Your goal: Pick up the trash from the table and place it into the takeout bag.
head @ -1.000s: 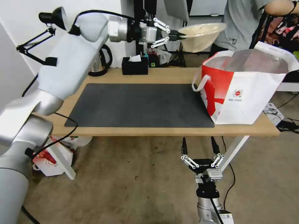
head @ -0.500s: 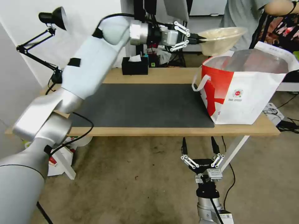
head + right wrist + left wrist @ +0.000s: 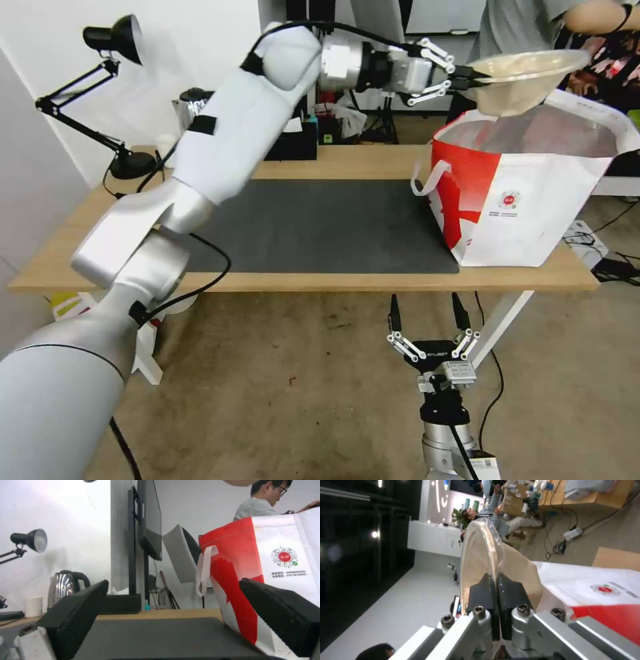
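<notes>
One beige shallow paper bowl (image 3: 527,79) hangs in the air above the far left corner of the open mouth of one large boxy white takeout bag with red panels (image 3: 517,183), held by its rim. The left gripper (image 3: 465,75) reaches across from the left, its two fingers pressed together on that rim; the left wrist view shows the black pads (image 3: 481,593) pinching the bowl's edge (image 3: 480,555), with the bag's white and red side (image 3: 606,597) just beyond. The bag stands on the right end of the long light-wood tabletop (image 3: 60,257), its near left corner resting on the one large dark grey rectangular mat (image 3: 313,223); a single white loop handle (image 3: 427,179) droops on its left side and one small round logo (image 3: 509,199) marks its near face. The right gripper (image 3: 433,347) hangs low in front of the tabletop's near edge, its two fingers spread and holding nothing. At the far side stand one black tissue box (image 3: 291,143), one steel kettle (image 3: 65,586), one small white cup (image 3: 34,606) and one black desk lamp (image 3: 110,37).
</notes>
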{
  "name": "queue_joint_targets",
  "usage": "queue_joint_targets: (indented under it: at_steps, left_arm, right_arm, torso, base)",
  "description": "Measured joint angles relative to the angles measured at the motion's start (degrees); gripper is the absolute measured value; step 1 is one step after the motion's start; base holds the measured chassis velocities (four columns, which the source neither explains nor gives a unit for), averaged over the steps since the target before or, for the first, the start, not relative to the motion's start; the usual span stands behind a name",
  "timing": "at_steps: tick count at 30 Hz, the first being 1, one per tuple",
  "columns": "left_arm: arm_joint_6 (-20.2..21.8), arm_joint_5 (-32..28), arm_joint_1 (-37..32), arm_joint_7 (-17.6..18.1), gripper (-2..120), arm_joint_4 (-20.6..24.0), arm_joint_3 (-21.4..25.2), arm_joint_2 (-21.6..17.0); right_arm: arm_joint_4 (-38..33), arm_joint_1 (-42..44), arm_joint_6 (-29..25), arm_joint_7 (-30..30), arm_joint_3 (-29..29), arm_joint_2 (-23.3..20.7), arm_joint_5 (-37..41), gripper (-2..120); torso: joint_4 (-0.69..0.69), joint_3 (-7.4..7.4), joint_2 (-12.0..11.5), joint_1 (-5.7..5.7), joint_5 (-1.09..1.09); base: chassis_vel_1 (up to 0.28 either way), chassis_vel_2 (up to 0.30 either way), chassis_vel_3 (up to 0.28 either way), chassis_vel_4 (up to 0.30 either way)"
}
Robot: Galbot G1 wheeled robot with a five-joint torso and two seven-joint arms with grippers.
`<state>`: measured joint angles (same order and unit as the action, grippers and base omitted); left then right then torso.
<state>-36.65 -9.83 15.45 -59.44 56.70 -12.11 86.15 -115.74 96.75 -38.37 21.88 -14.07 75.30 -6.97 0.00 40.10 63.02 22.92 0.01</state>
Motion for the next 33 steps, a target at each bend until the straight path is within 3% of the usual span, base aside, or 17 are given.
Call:
queue_joint_targets:
  at_steps: [2,8,18,26,33]
  left_arm:
    - [-0.8,1.6,-0.1,-0.1,0,-1.9,0.5,2.5]
    - [-2.1,3.5,-1.1,-0.3,0,-4.2,1.0,4.3]
    - [-4.2,6.5,-2.6,-0.6,0,-7.6,2.2,4.4]
    - [-6.9,12.6,-2.3,-0.6,0,-13.8,6.9,5.1]
    - [-7.1,13.0,-2.5,0.3,0,-14.6,7.4,5.1]
  right_arm:
    - [0.0,0.0,0.0,0.0,0.0,0.0,0.0,100]
    - [0.0,0.0,0.0,0.0,0.0,0.0,0.0,100]
    - [0.0,0.0,0.0,0.0,0.0,0.0,0.0,100]
    - [0.0,0.0,0.0,0.0,0.0,0.0,0.0,100]
    - [0.0,0.0,0.0,0.0,0.0,0.0,0.0,100]
  torso:
    - [-0.02,0.00,0.0,0.00,0.01]
    - [0.00,0.00,0.0,0.00,-0.01]
    - [0.00,0.00,0.0,0.00,-0.01]
    - [0.00,0.00,0.0,0.00,-0.01]
    - [0.00,0.00,0.0,0.00,-0.01]
  base:
    - [0.000,0.000,0.000,0.000]
    - [0.000,0.000,0.000,0.000]
    - [0.000,0.000,0.000,0.000]
    - [0.000,0.000,0.000,0.000]
    - [0.000,0.000,0.000,0.000]
